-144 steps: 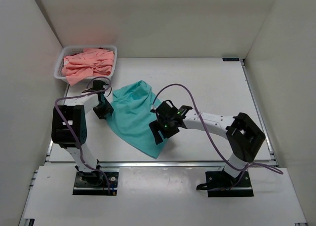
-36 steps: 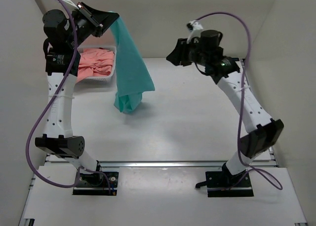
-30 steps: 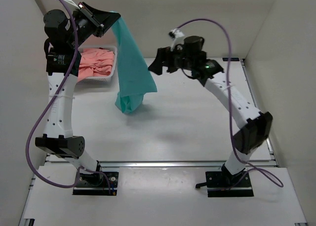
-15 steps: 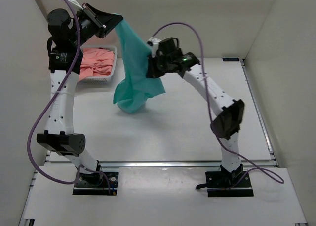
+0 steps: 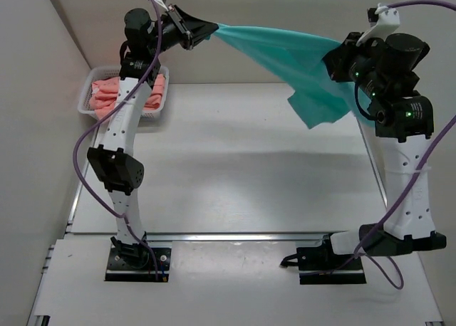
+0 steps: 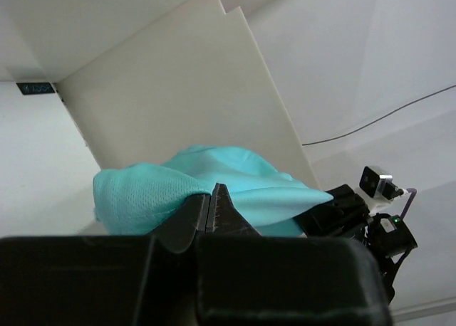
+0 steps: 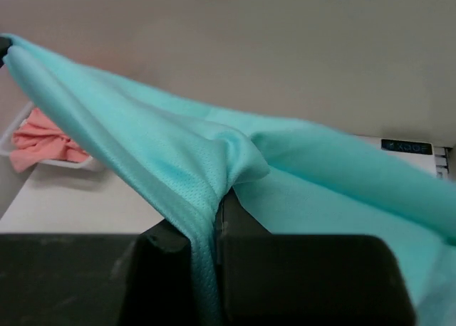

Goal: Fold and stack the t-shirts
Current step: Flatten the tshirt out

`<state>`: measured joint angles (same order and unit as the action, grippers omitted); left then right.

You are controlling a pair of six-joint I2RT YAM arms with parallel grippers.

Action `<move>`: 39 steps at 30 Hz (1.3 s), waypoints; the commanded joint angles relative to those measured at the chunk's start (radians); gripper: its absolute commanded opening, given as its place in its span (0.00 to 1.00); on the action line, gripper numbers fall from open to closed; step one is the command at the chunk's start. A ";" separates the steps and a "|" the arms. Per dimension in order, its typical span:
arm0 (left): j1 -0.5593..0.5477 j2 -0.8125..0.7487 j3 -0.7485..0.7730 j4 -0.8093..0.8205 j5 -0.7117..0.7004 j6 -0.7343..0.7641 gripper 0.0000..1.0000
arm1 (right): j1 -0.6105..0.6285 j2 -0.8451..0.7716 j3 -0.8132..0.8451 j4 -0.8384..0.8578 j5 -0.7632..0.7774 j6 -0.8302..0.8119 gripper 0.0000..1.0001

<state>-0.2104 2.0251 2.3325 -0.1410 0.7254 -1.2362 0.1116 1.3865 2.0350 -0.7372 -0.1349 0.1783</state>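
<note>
A teal-green t-shirt (image 5: 285,55) hangs stretched high above the table between my two raised arms. My left gripper (image 5: 211,29) is shut on its left end, near the back wall. At the right, my right gripper (image 5: 335,61) is shut on the cloth, and a loose fold (image 5: 317,109) droops below it. The left wrist view shows teal cloth (image 6: 142,191) pinched at the closed fingertips (image 6: 222,198). In the right wrist view the teal shirt (image 7: 164,155) drapes over the closed jaws. Salmon-pink t-shirts (image 5: 107,95) lie bunched in the basket.
The white mesh basket (image 5: 87,104) stands at the back left of the white table (image 5: 235,176). White walls close in the back and both sides. A small dark label (image 5: 335,85) sits at the table's back right corner.
My right gripper closed on the hanging teal shirt and swung far right and up, pulling the cloth out taut. The left arm turned, its gripper now nearer the middle.
</note>
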 commanded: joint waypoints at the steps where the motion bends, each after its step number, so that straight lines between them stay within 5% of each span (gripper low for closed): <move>1: 0.045 -0.083 -0.046 0.116 -0.009 -0.003 0.00 | 0.074 0.008 -0.037 -0.068 0.083 -0.028 0.00; 5: 0.065 -0.150 -0.253 0.032 -0.043 0.110 0.00 | 0.287 -0.035 -0.223 -0.074 0.152 0.027 0.00; 11: 0.140 -0.320 -0.759 0.157 -0.058 0.130 0.07 | 0.434 -0.029 -0.590 0.005 -0.226 0.165 0.00; 12: 0.152 -0.351 -0.809 0.208 -0.069 0.112 0.19 | 0.457 0.001 -0.619 0.010 -0.262 0.173 0.09; 13: 0.163 -0.370 -0.861 0.215 -0.069 0.106 0.23 | 0.485 0.040 -0.631 0.009 -0.332 0.185 0.26; 17: 0.175 -0.371 -0.891 0.143 -0.064 0.145 0.40 | 0.504 0.092 -0.636 0.038 -0.417 0.182 0.59; 22: 0.183 -0.417 -0.924 0.022 -0.092 0.234 0.49 | 0.390 0.080 -0.633 0.032 -0.342 0.167 0.77; 28: 0.122 -0.575 -1.080 -0.264 -0.185 0.375 0.47 | 0.223 0.040 -0.731 -0.123 -0.051 0.178 0.77; 33: -0.001 -0.707 -1.277 -0.618 -0.335 0.532 0.42 | 0.122 0.036 -0.881 -0.175 0.001 0.156 0.75; 39: -0.061 -0.822 -1.499 -0.747 -0.400 0.511 0.45 | 0.021 0.025 -0.987 -0.122 0.076 0.170 0.76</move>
<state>-0.2573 1.2827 0.8928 -0.7452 0.3901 -0.7429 0.1703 1.4384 1.0626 -0.8867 -0.1249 0.3450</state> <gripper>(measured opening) 0.442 0.754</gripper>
